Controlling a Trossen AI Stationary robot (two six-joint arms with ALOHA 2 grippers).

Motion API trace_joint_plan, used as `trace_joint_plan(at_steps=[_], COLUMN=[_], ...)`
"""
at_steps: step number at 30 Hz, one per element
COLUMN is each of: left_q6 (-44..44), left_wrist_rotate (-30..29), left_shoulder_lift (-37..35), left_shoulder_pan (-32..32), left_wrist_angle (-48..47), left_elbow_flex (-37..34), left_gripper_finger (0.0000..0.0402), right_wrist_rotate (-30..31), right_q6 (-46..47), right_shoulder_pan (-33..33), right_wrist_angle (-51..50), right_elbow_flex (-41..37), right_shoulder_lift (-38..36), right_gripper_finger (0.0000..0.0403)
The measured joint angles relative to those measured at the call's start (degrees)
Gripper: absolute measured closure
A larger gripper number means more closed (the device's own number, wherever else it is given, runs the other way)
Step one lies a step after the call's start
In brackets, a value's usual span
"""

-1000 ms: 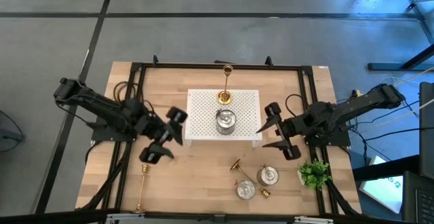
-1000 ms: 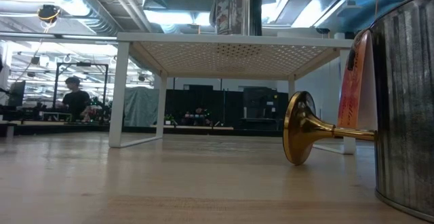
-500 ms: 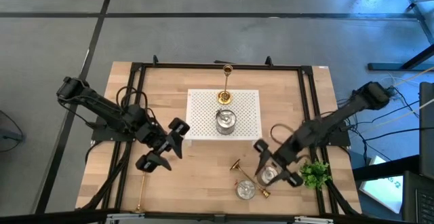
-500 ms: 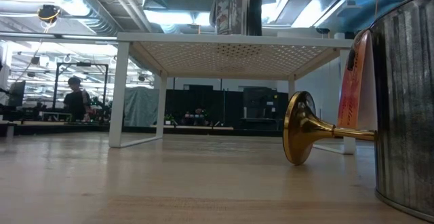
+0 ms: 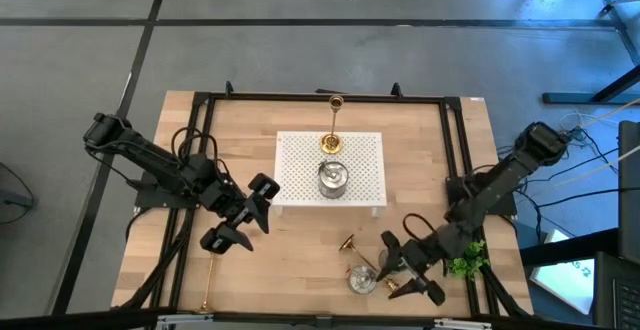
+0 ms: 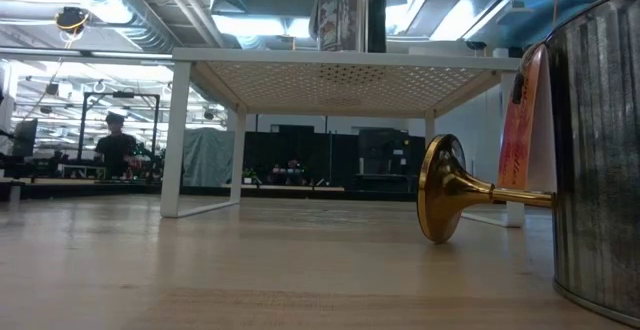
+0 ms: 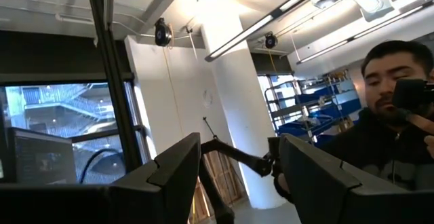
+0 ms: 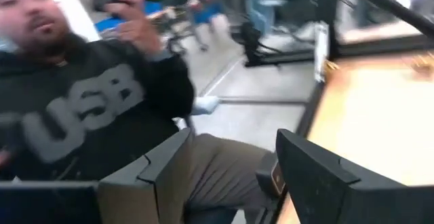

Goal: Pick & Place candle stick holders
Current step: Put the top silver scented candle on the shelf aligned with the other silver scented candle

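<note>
Near edge of counter (image 5: 300, 260): right gripper (image 5: 410, 270) low beside front silver holder (image 5: 362, 280), fingers (image 5: 390, 251) spread open, gripping nothing; second silver holder hidden under the gripper. Gold candlestick (image 5: 350, 247) lying on its side just behind the silver holder, flared base seen close in low view (image 6: 440, 202). Another gold candlestick (image 5: 210, 275) lying flat at front left, well apart from the rest. Plant (image 5: 463, 258) just right of right gripper.

Mid-counter: left gripper (image 5: 243, 222) hovering left of white stand (image 5: 362, 165), fingers (image 5: 262, 190) parted, empty. On the stand: silver holder (image 5: 333, 179) near its front, upright gold candlestick (image 5: 333, 142) behind it at the rear.

Beyond the counter: person in dark top (image 7: 393, 136) in left wrist view; person in dark sweatshirt (image 8: 88, 108) in right wrist view.
</note>
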Motion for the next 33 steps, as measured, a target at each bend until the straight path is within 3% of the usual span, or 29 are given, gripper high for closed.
trace_joint_plan(at_steps=[2, 6, 8, 11, 13, 19, 24, 29, 33], left_q6=[0.0, 0.0, 0.0, 0.0, 0.0, -0.3, -2.7, -3.1, -3.1], left_wrist_rotate=[0.0, 0.0, 0.0, 0.0, 0.0, 0.0, 0.0, 0.0, -0.1], left_shoulder_lift=[0.0, 0.0, 0.0, 0.0, 0.0, 0.0, 0.0, -1.2, -3.7], left_shoulder_pan=[0.0, 0.0, 0.0, 0.0, 0.2, 0.2, 0.2, 0.2, 0.2], left_wrist_angle=[0.0, 0.0, 0.0, -0.3, -0.4, -1.3, -2.1, -5.0, -9.9], left_elbow_flex=[0.0, 0.0, 0.0, 0.0, 0.0, 0.0, 0.0, 0.0, 0.0], left_gripper_finger=[0.0203, 0.0203, 0.0203, 0.0203, 0.0203, 0.0203, 0.0203, 0.0203, 0.0203], right_wrist_rotate=[5.1, 12.3, 13.8, 13.3, 9.8, -1.2, -1.3, 5.6, 1.6], right_q6=[5.3, 18.0, 23.7, 31.4, 35.7, 39.8, 47.1, 46.7, 45.9], right_shoulder_pan=[1.4, 3.2, 3.7, 3.7, 3.6, 3.7, 2.9, 2.8, 2.1], right_wrist_angle=[-11.2, -42.9, -55.8, -66.5, -70.0, -67.6, -71.2, -76.3, -76.1], right_elbow_flex=[4.3, 16.3, 21.7, 28.2, 30.7, 31.7, 31.7, 31.7, 31.7], right_shoulder_lift=[0.0, 0.9, 2.0, 3.7, 4.2, 4.2, 4.2, 4.8, 6.1], right_gripper_finger=[0.0186, 0.0186, 0.0186, 0.0186, 0.0186, 0.0186, 0.0160, 0.0088, 0.0044])
